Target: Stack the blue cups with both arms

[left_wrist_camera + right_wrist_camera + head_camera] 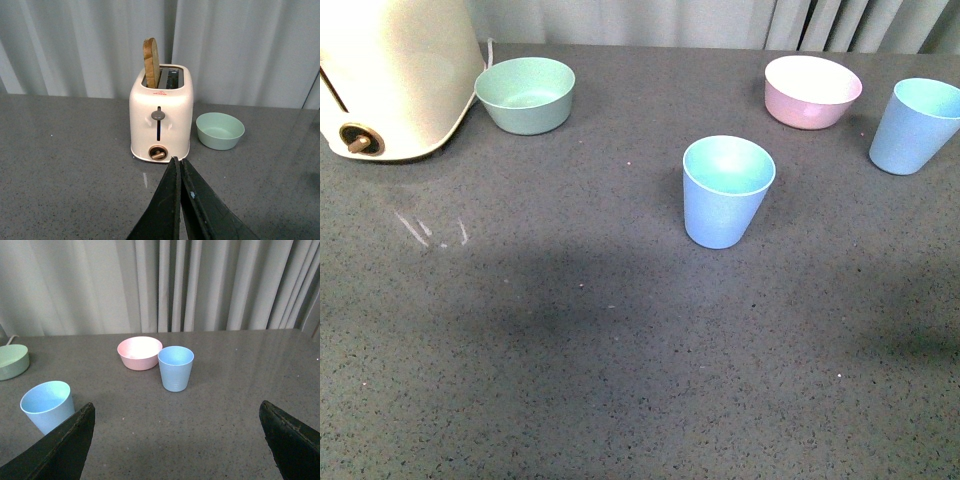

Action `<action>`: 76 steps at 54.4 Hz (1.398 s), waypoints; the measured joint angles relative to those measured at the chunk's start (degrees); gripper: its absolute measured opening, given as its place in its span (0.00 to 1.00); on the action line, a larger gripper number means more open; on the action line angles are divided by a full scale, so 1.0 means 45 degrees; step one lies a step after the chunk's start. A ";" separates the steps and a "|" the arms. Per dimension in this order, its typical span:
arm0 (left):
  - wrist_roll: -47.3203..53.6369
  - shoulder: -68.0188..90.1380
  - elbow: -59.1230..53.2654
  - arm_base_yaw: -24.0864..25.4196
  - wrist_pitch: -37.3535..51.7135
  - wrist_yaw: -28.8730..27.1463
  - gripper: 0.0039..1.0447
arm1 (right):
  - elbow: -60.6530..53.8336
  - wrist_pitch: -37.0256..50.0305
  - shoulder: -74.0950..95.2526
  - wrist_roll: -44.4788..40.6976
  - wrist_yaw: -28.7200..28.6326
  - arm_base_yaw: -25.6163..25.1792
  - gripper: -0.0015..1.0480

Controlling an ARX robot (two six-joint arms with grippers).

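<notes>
Two light-blue cups stand upright and apart on the grey table. One blue cup (726, 191) is near the middle; it also shows in the right wrist view (47, 405). The other blue cup (916, 125) is at the far right edge, next to the pink bowl; it also shows in the right wrist view (175, 368). Neither arm shows in the front view. My left gripper (178, 167) is shut and empty, pointing at the toaster. My right gripper (177, 412) is open wide and empty, well short of both cups.
A cream toaster (390, 75) with a bread slice (151, 61) stands at the far left. A mint-green bowl (526, 94) sits beside it. A pink bowl (811, 91) sits at the back right. Grey curtains hang behind the table (570, 350).
</notes>
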 joint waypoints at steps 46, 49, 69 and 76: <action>-0.0005 -0.3813 0.0005 0.0005 -0.3929 0.0000 0.27 | 0.0612 -0.1477 0.1141 0.0559 0.0481 -0.0073 0.91; 0.0000 -0.3813 0.0005 0.0005 -0.3939 0.0005 0.38 | 0.1311 -0.0675 0.4104 0.0505 0.0131 -0.0971 0.91; 0.0024 -0.3813 0.0005 0.0005 -0.3939 0.0005 0.92 | 0.8364 0.3337 1.9200 -0.4333 -0.0563 -0.1739 0.91; 0.0024 -0.3813 0.0005 0.0005 -0.3939 0.0010 0.92 | 1.0520 0.2623 2.1507 -0.5406 -0.0277 -0.1219 0.91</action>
